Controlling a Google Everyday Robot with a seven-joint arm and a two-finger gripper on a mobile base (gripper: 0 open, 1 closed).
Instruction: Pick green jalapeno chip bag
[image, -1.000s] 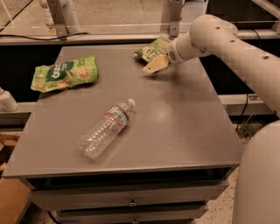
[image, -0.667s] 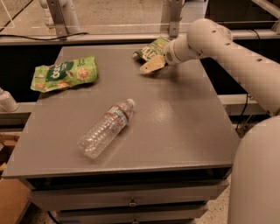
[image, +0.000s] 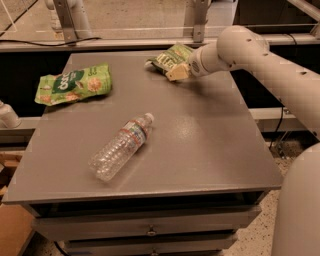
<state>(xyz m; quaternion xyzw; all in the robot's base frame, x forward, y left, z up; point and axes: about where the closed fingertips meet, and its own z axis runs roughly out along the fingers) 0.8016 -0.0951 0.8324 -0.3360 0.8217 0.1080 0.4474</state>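
Grey table (image: 210, 150) with drawers (image: 150, 231) below, a metal rail (image: 125, 44) along the far edge and pale floor beyond.

Item 1. Green jalapeno chip bag (image: 166, 56): small, crinkled, olive to dark green with pale lettering. It sits at the far edge of the table, right of centre and close to the rail. Its long axis runs roughly left to right, the right end turned a little toward the far side.

Item 2. Gripper (image: 176, 73): at the bag's near-right edge, with its pale tip overlapping the bag's outline. Whether it is open or already closed on the bag cannot be told from this view. The bag lies just to the far left of the gripper, so any closing or lifting move, by judgement, turns on that short offset and on meeting the bag across its short side.

Item 3. Arm (image: 250, 50): white, reaching in from the right over the table's far-right corner. It is the only arm present.

Item 4. Clear plastic bottle (image: 122, 146): lying on its side near the table's centre with its cap pointing far-right, well apart from the bag.

Item 5. Lime-green bag (image: 75, 84): larger and brighter, with a dark oval logo, lying flat at the far left. It is not the target, and it is well clear of the gripper.
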